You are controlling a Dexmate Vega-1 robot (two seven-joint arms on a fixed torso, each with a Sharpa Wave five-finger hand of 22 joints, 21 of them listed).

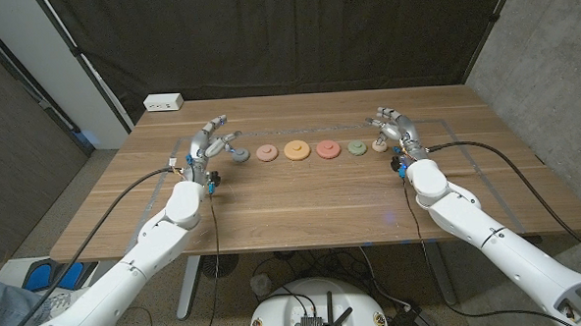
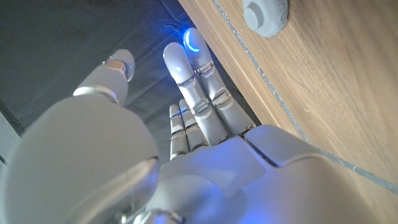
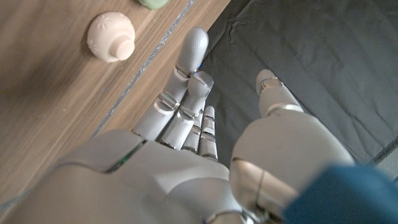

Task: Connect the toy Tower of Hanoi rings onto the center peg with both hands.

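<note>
The desk [image 1: 302, 197] carried a row of rings between my two hands: orange [image 1: 297, 150] the biggest at the middle, then red [image 1: 328, 150], pink [image 1: 266, 152], green [image 1: 357, 148], grey [image 1: 239, 155] and the small cream piece [image 1: 379, 146]. My left hand [image 1: 208, 147] stood just beside the grey, my right hand [image 1: 395, 131] just beside the cream, fingers [image 2: 198, 93] apart on both and holding nothing. I saw no standing peg, so I judged I should close gently on each end piece and bring them inward together.
</note>
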